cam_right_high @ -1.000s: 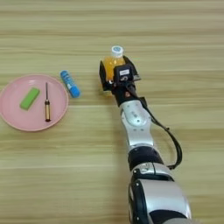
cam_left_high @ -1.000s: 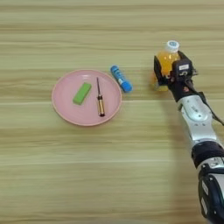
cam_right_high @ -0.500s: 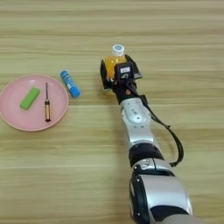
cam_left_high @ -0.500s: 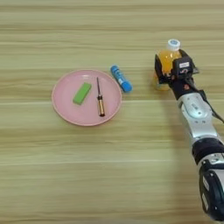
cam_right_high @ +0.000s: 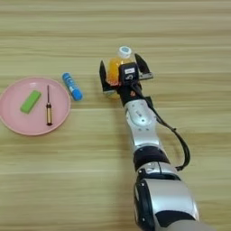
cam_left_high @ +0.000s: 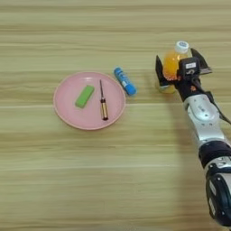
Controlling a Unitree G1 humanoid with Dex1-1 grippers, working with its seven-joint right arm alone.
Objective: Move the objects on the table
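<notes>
Small orange-drink bottle with white cap [cam_right_high: 118, 65] upright on light-brown wooden table [cam_left_high: 113, 180], well right of wide pink plate [cam_left_high: 67, 110]. Black two-fingered gripper [cam_right_high: 124, 76] spread wide, flanking the bottle's body. Probably light, smooth, slippery, tippy; best gripped mid-body, below the cap.

Tabletop [cam_left_high: 90, 180]: light-brown wood, plank grain running crosswise.
Bottle [cam_right_high: 118, 62]: upright, between the fingers of the gripper [cam_right_high: 124, 76].
Blue tube [cam_left_high: 125, 81]: left of the gripper.
Pink plate [cam_left_high: 67, 108]: farther left, beyond the tube.
</notes>
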